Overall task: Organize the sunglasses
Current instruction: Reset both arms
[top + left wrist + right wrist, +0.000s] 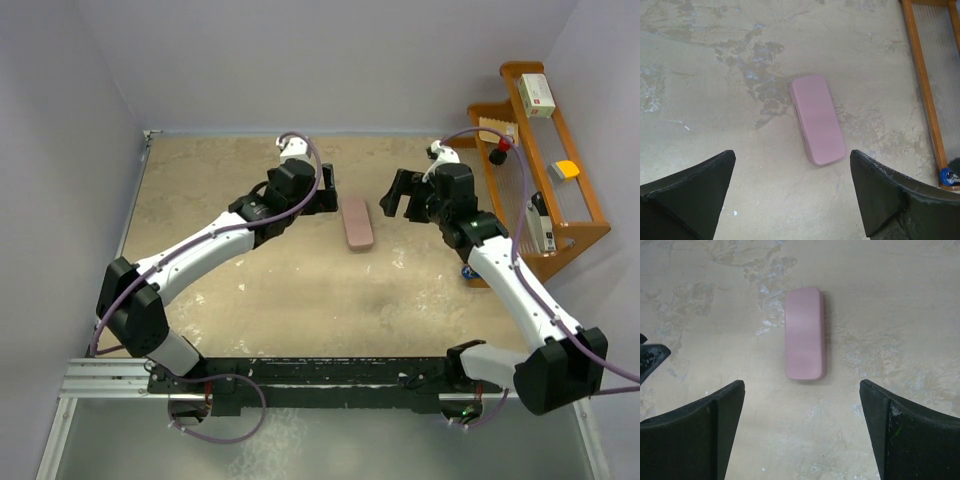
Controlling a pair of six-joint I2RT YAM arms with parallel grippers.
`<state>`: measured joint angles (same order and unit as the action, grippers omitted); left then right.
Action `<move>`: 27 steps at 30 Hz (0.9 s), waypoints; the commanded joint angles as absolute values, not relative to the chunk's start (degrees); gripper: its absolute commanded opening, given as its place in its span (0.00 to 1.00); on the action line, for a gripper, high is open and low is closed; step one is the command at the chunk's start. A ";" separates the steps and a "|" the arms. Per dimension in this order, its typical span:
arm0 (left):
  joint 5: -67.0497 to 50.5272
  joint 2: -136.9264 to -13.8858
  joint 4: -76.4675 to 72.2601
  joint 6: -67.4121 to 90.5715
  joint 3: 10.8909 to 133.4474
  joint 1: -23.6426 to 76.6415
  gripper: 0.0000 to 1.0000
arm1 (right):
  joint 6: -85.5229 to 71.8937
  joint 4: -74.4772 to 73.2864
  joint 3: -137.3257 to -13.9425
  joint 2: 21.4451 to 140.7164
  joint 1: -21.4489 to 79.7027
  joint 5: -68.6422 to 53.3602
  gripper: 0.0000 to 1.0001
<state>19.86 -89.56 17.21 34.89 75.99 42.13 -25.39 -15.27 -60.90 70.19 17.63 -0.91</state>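
Left tool [328,198] and right tool [392,196] both have their fingers spread wide with nothing between them, and they face each other well above the table [250,290]. Between the two tools, touching neither, lies a pink case [357,222]. It is closed and flat on the table, its long side running across the line from one tool to the other.

In the left wrist view the case sits ahead of the left tool's fingers [690,195], roughly centred on the gap between them but beyond the tips. Its nearer end is turned slightly toward the right-hand finger. In the right wrist view it also lies ahead of the right tool's fingers [700,430], upright in the picture, midway across the gap and clear of both tips. A black tip of the left tool shows at the far left edge of that view.

The sunglasses show in none of the three views, so their place cannot be told. The case's lid is down and its inside is hidden.

On the right tool's outer side, a wooden rack [575,232] stands at the table's edge with a white box [537,93] on its top and a yellow object [566,170] lower down. A small blue object [950,176] lies on the rack's lowest shelf, at its near corner.
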 commanded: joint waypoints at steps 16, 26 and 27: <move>26.32 -82.14 20.12 35.86 72.17 41.68 0.99 | -23.82 -21.48 -58.74 60.42 20.22 1.34 0.99; 26.09 -79.79 19.17 34.44 70.53 41.69 0.99 | -23.55 -21.79 -60.12 63.04 25.37 4.79 0.99; 26.15 -79.58 19.12 34.37 70.45 41.74 0.99 | -23.55 -21.73 -60.24 63.41 25.92 5.29 0.99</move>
